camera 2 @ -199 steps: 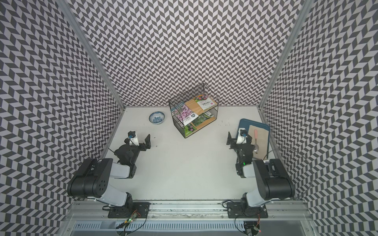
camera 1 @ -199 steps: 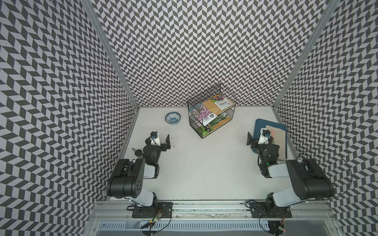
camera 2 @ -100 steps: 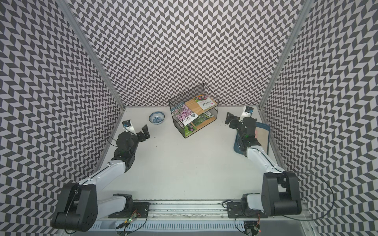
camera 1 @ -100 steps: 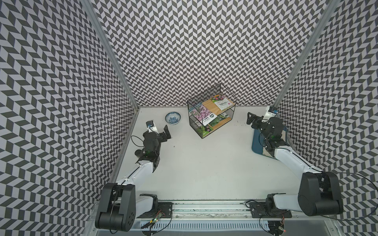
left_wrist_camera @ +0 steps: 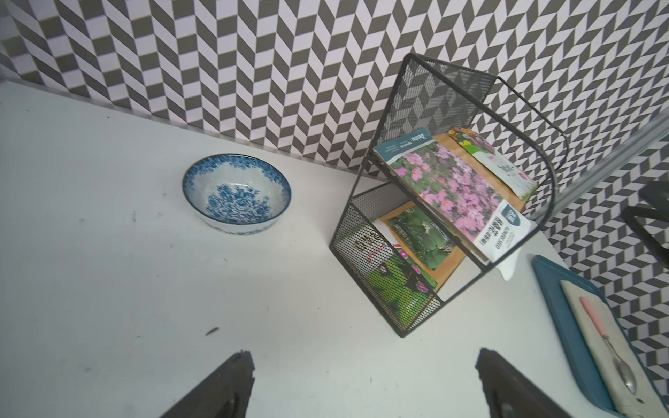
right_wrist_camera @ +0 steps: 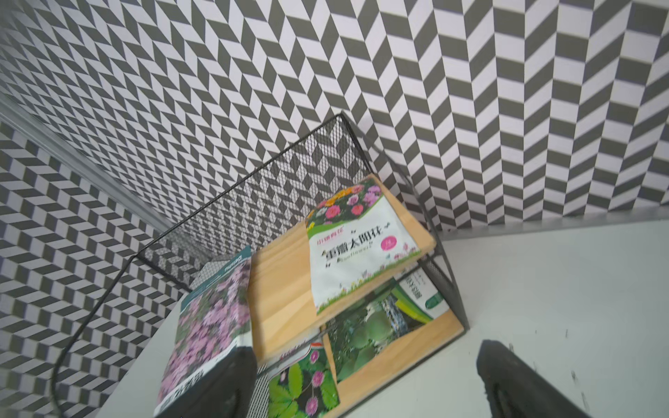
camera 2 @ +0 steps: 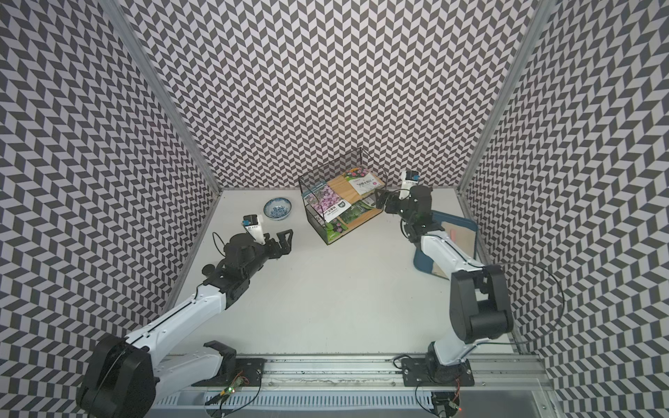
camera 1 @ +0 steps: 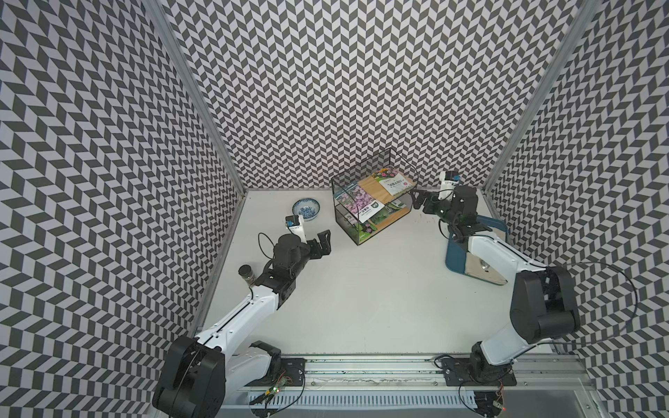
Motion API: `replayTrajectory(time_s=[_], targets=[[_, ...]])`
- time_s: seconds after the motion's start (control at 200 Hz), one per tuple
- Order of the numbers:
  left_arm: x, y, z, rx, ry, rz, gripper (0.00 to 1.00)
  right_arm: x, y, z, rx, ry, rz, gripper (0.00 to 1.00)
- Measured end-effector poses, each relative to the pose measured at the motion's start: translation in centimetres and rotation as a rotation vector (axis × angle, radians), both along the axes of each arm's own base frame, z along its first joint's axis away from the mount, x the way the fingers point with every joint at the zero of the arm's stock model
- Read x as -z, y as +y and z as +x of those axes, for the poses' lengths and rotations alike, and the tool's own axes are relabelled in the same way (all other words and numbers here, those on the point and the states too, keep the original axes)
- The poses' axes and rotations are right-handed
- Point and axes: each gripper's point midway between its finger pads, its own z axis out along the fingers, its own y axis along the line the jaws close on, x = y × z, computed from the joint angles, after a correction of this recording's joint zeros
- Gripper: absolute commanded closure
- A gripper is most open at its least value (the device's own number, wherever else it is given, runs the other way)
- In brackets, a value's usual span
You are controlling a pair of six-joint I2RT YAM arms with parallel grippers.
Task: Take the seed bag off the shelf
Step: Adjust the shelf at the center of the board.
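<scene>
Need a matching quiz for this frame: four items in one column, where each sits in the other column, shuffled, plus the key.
Things
1. blue-and-white patterned ceramic bowl
2. pink-flower seed bag
3. green-leaf seed bag
4. pink-handled metal spoon

Places
A. lower wooden board of the black wire-frame shelf
B. on the bare white table, beside the shelf
C. in the blue tray
D. upper wooden board of the shelf

Pairs: 1-B, 2-D, 3-A, 4-C
</scene>
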Motion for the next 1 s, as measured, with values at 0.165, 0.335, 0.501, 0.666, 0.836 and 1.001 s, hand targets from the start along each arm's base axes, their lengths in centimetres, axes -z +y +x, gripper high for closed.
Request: replayTrajectory(time_s=[0.165, 0.335, 0.501, 0.666, 0.836, 1.001], targets=[[-1.6, -2.9, 0.4, 0.050, -0.006, -0.050, 0.00, 1.1, 0.6, 2.9, -0.031, -0.007, -0.057, 0.01], [-3.8, -5.5, 1.7, 0.090, -0.037, -0.081, 0.00, 2.1, 0.9, 5.2, -0.045, -0.010, -0.102, 0.01], [-4.6, -7.4, 3.1, 0.113, -0.049, -0.088, 0.00, 0.9, 0.6, 6.6, -0.038, -0.047, -0.122, 0.00], [-4.7, -9.3, 3.8, 0.143, -0.051, -0.091, 0.00, -1.4, -0.2, 8.6, -0.011, -0.114, -0.140, 0.00], [-5.5, -12.2, 5.0, 0.187, -0.059, -0.096, 0.00, -1.0, 0.0, 10.1, -0.020, -0.127, -0.149, 0.00], [-6.1, -14.4, 6.6, 0.208, -0.071, -0.093, 0.00, 1.0, 0.5, 11.3, -0.053, -0.106, -0.146, 0.00]])
